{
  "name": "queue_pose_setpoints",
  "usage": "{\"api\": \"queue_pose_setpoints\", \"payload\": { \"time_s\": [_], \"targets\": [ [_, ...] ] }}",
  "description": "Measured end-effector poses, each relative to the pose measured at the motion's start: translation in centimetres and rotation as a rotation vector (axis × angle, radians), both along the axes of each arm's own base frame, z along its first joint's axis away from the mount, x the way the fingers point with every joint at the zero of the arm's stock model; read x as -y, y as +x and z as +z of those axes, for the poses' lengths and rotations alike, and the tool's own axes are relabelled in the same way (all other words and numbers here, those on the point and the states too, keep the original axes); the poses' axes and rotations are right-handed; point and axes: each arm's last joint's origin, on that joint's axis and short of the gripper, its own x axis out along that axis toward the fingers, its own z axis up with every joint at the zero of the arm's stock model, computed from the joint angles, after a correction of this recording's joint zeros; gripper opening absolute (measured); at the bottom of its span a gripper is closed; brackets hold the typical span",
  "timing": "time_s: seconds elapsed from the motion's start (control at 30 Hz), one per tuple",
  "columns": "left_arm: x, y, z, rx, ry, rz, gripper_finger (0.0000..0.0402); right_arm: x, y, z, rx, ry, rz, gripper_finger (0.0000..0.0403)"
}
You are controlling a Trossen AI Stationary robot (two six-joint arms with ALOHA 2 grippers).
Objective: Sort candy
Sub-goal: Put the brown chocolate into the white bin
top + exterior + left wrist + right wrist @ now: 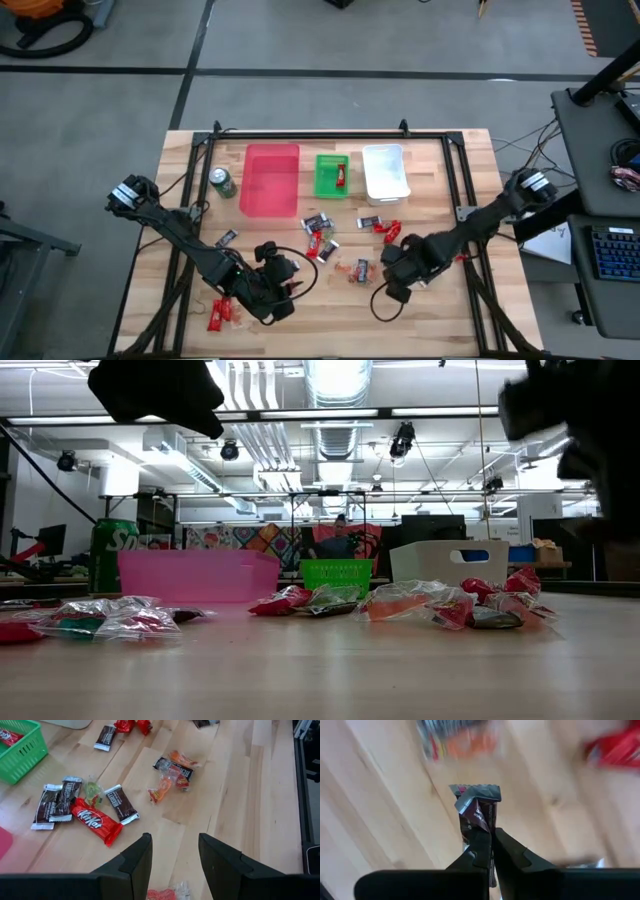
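Note:
Small wrapped candy lies scattered on the wooden table: a red KitKat [95, 821], dark bars [54, 804] and orange sweets [170, 774] ahead of my left gripper, and more red ones [386, 228] near the bins. My left gripper [175, 862] hovers open above the table's near middle, with a red sweet [162, 895] on the wood below its fingers. My right gripper [492, 847] is right of the middle [393, 268], shut on a dark-wrapped candy bar [477, 812]. My right gripper pinches the dark candy bar by one end [481, 834] between its two fingers. The bar runs on along the fingers and past their tips, and its crimped silver end [475, 792] sticks out free. It looks lifted clear of the wood.
Along the far side stand a pink bin [272, 180], a green basket [326, 183] with one red sweet in it, and a white bin [385, 172]. A green drink can [222, 183] stands left of the pink bin. A black frame rims the table.

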Motion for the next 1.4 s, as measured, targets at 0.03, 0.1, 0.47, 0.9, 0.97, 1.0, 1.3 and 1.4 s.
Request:
{"api": "queue_pose_setpoints", "payload": {
  "time_s": [0.03, 0.1, 0.47, 0.9, 0.97, 1.0, 1.3, 1.4],
  "targets": [
    [0.0, 0.0, 0.0, 0.0, 0.0, 0.0, 0.0144, 0.2, -0.1, 0.6, 0.051, -0.008, 0.001, 0.0008],
    [0.1, 0.0, 0.0, 0.002, -0.011, -0.006, 0.0144, 0.5, -0.3, 1.9, 0.164, -0.028, 0.016, 0.0008],
    [1.2, -0.3, 0.9, -0.034, -0.037, -0.158, 0.0144, 2.9, 0.5, 4.4, 0.784, -0.096, 0.166, 0.0008],
    [1.0, -0.4, 0.4, -0.042, 0.049, -0.158, 0.0144, 9.0, 1.1, 1.1, 1.172, -0.284, 0.058, 0.0009],
    [0.8, -0.6, 0.2, -0.067, 0.047, -0.135, 0.0144, 10.4, 1.1, 0.7, 1.138, -0.319, -0.014, 0.0009],
    [0.7, -0.7, 0.1, -0.081, 0.041, -0.119, 0.0144, 11.2, 1.1, 0.5, 1.111, -0.347, -0.059, 0.0009],
    [-0.2, -1.9, -0.7, -0.188, 0.017, 0.038, 0.0144, 19.8, -0.4, -0.7, 0.636, -0.606, -0.515, 0.0009],
    [-0.3, -1.9, -0.7, -0.188, 0.017, 0.046, 0.0144, 21.9, -1.4, -1.1, 0.509, -0.603, -0.615, 0.0009]
  ]
}}
